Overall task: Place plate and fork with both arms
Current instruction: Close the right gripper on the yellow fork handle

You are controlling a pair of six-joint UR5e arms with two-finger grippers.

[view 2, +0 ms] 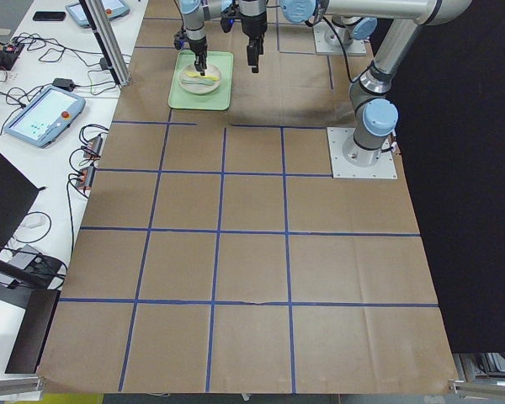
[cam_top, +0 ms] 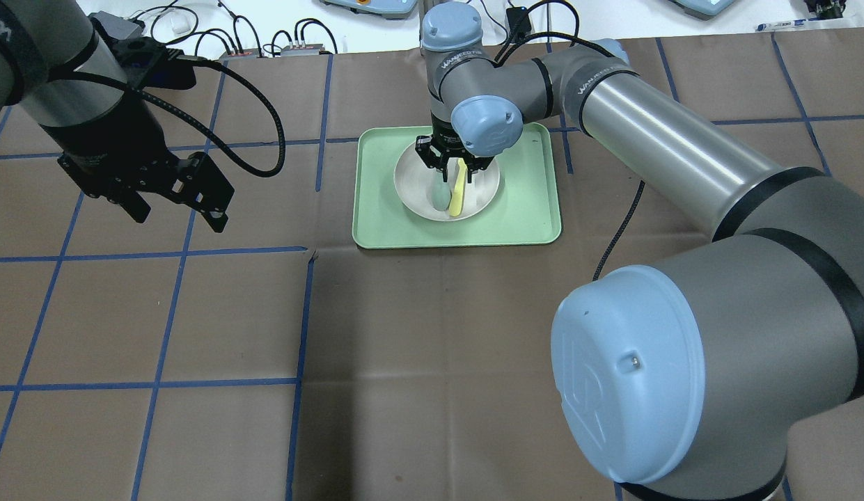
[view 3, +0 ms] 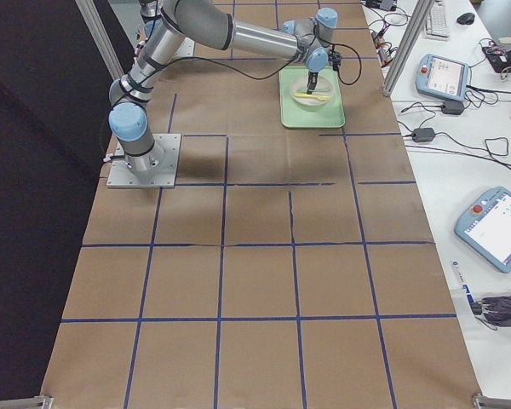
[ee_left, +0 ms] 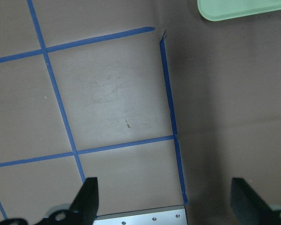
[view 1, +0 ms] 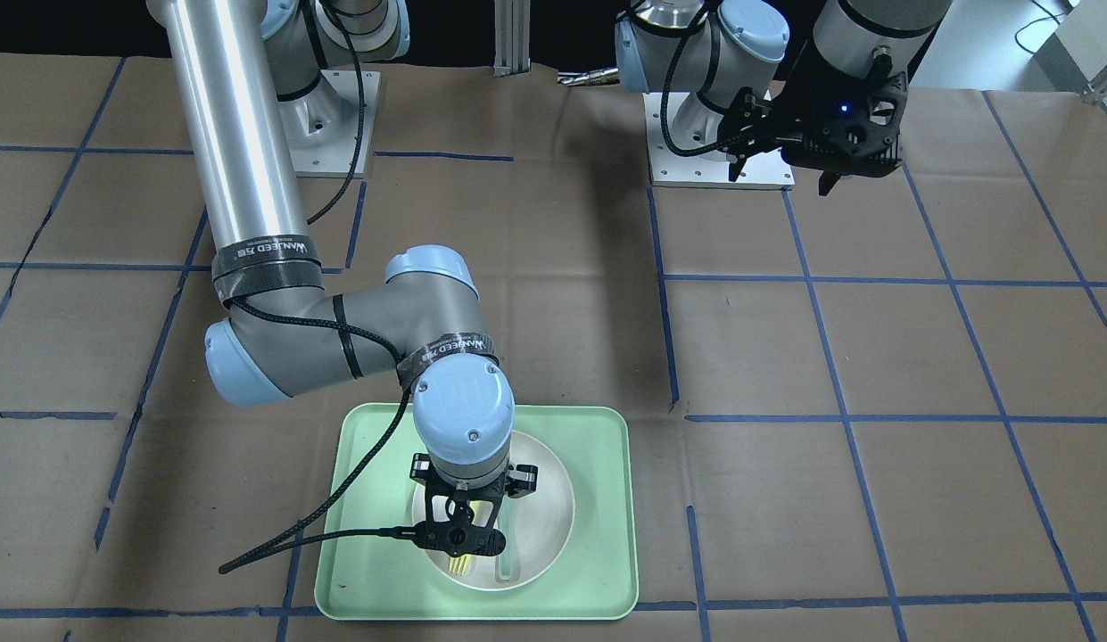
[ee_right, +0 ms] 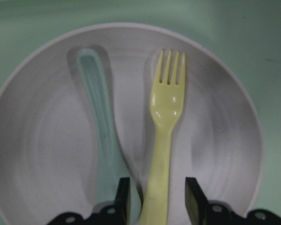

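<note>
The off-white plate (ee_right: 37,140) sits on the pale green tray (cam_top: 529,209). The pale-yellow fork (ee_right: 165,117) lies in the plate beside a grey-green spoon (ee_right: 100,117). My right gripper (ee_right: 158,201) hangs low over the plate, open. Its fingers stand on either side of the fork's handle with small gaps. From the front, the fork's tines (view 1: 462,563) stick out below the gripper (view 1: 468,526). My left gripper (cam_top: 177,217) is open and empty, held above bare table well to the left of the tray.
The table is brown paper with a grid of blue tape lines (cam_top: 303,313). The tray's corner (ee_left: 243,9) shows at the top right of the left wrist view. The arm base plates (view 1: 722,169) stand at the robot's side of the table.
</note>
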